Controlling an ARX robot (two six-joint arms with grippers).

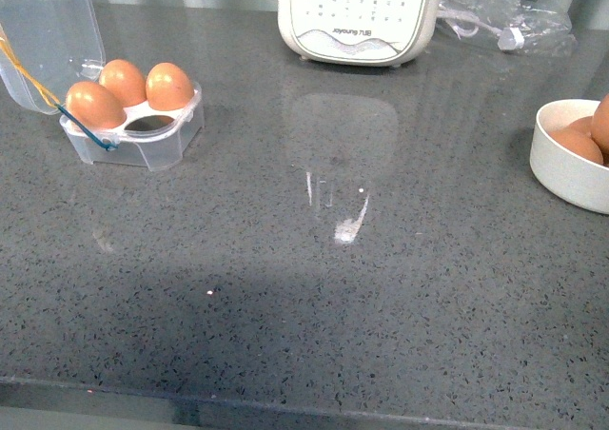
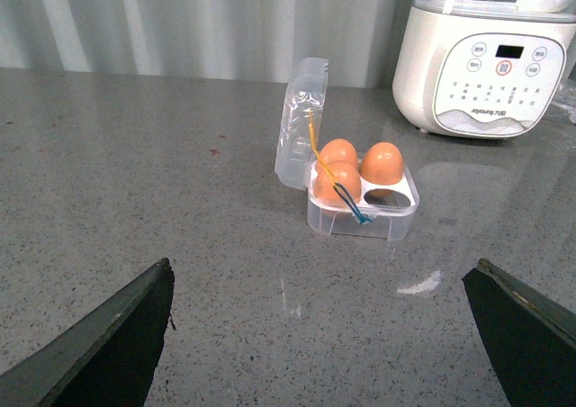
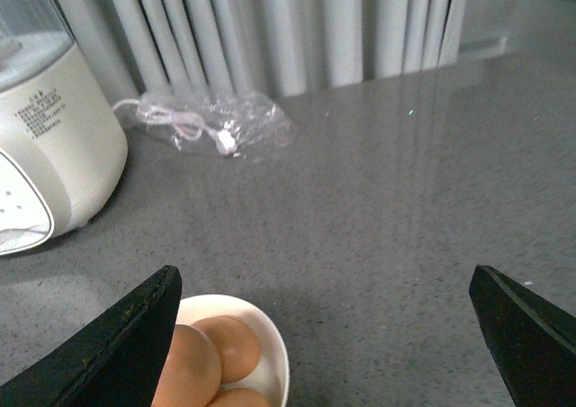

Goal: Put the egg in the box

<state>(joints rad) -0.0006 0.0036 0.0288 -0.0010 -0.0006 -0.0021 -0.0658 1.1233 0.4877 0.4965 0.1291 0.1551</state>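
Observation:
The clear plastic box [image 1: 143, 149] stands at the far left with its lid [image 1: 43, 30] swung open. Three brown eggs [image 1: 124, 80] fill three cells and the near right cell is empty. More brown eggs [image 1: 578, 145] lie in a white bowl [image 1: 561, 178] at the right edge; none stands out as the task's egg. My left gripper [image 2: 319, 335] is open over bare counter, well short of the box [image 2: 360, 222]. My right gripper [image 3: 324, 335] is open and empty above the counter, with the bowl [image 3: 274, 357] and its eggs [image 3: 229, 346] by one finger. Neither arm shows in the front view.
A white appliance with buttons [image 1: 360, 16] stands at the back middle. A clear plastic bag with a cord [image 1: 509, 16] lies behind the bowl. The grey speckled counter spreads between box and bowl, and its front edge runs along the bottom.

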